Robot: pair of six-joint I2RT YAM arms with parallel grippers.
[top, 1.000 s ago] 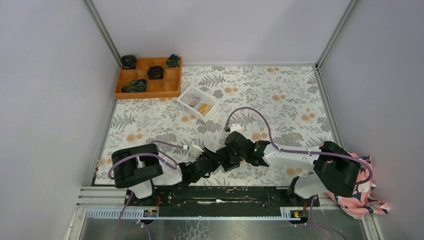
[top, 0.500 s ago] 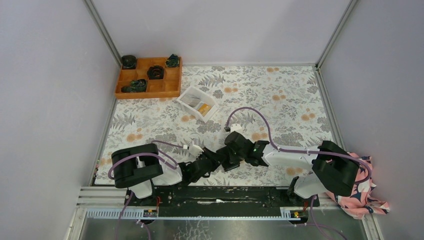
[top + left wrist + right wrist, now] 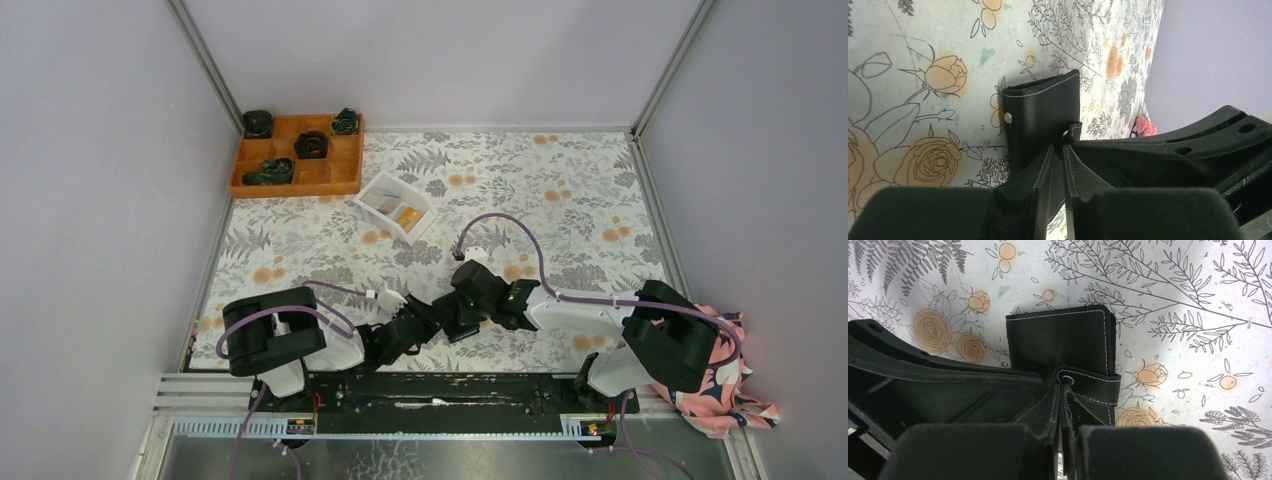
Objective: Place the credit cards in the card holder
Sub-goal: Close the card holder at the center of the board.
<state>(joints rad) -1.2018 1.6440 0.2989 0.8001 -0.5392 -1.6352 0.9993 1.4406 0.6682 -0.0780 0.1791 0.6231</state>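
The black card holder lies folded near the table's front middle, between my two grippers. In the left wrist view the card holder shows a small metal stud, and my left gripper is pinched on its near edge. In the right wrist view the card holder has its clasp tab wrapped round the side, and my right gripper is shut on that tab. My left gripper and right gripper nearly touch. The credit cards, one orange-yellow and one whitish, lie in a white tray.
The white tray stands at mid-left on the floral tablecloth. An orange compartmented box with dark objects sits at the back left. A pink patterned cloth hangs at the front right. Grey walls close in both sides.
The right arm has barely moved. The left arm and the card holder have hardly moved.
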